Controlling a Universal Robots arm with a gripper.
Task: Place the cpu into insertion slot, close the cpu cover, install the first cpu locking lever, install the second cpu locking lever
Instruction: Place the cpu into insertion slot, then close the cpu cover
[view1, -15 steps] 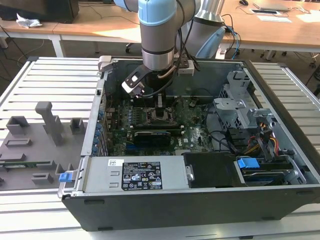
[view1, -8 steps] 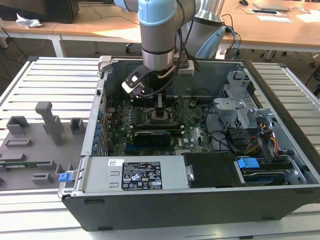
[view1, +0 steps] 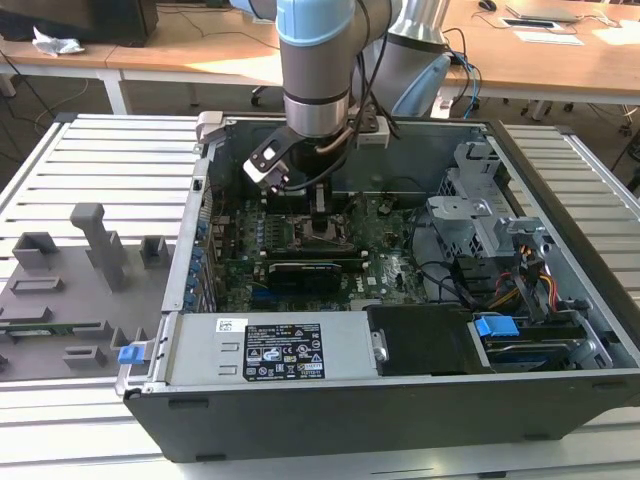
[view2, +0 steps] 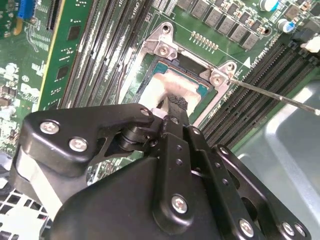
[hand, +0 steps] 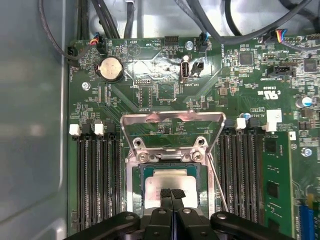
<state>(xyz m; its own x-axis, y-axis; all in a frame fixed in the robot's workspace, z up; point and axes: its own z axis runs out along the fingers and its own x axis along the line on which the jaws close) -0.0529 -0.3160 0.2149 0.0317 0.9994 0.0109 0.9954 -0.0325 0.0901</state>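
Pincer (hand: 172, 192) fingers are pressed together with no gap and grip nothing; their tips sit at the middle of the cpu (hand: 170, 179), touching it or just above it, which I cannot tell. The cpu lies flat in the insertion slot (hand: 143, 176) with its silver-grey metal face up, the slot's dark rim showing around it. The cpu cover (hand: 172, 118) is raised, tilted up from its hinge at one side of the slot, and the green board is visible through its square cut-out. A thin lever rod (hand: 216, 175) runs just beside the slot, standing free of the cover. Long black memory slots (hand: 95, 175) flank the slot on both sides, and a coin battery (hand: 111, 68) sits on the board beyond the cover. In the second wrist view the pincer (view2: 175, 102) meets the cpu (view2: 167, 82) from above, with the lever rod (view2: 272, 96) slanting away nearby. In the exterior view the pincer (view1: 320, 222) reaches down into the open computer case (view1: 330, 400), which lies on a slatted metal counter (view1: 100, 160).
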